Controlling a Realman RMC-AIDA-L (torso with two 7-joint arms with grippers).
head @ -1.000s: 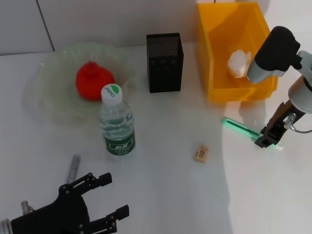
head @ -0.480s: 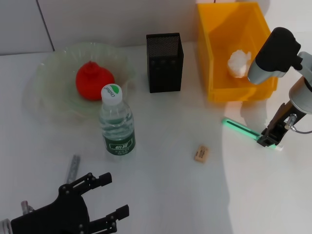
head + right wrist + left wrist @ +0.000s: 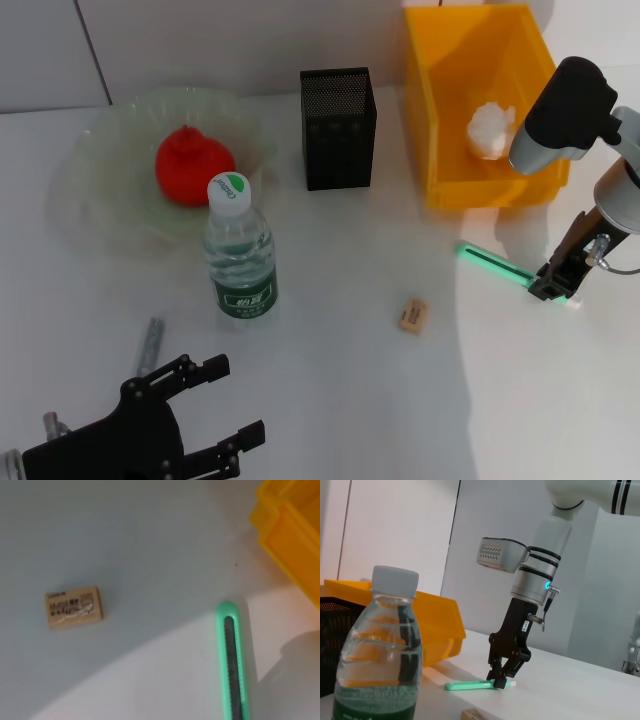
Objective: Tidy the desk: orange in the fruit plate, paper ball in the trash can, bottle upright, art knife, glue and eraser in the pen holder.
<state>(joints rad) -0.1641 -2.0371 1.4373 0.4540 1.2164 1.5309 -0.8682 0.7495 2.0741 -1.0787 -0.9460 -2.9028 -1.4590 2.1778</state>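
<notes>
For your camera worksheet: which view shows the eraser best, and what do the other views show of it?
The right wrist view: the eraser lies whole and close on the desk, its printed face showing. The head view shows it whole but small, between the bottle and the art knife. The left wrist view catches only its top edge.

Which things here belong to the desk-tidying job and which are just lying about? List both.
Job: orange in fruit plate; paper ball in trash can; bottle upright; eraser; green art knife at right gripper; pen holder.

Lying about: grey stick near the left gripper.
</notes>
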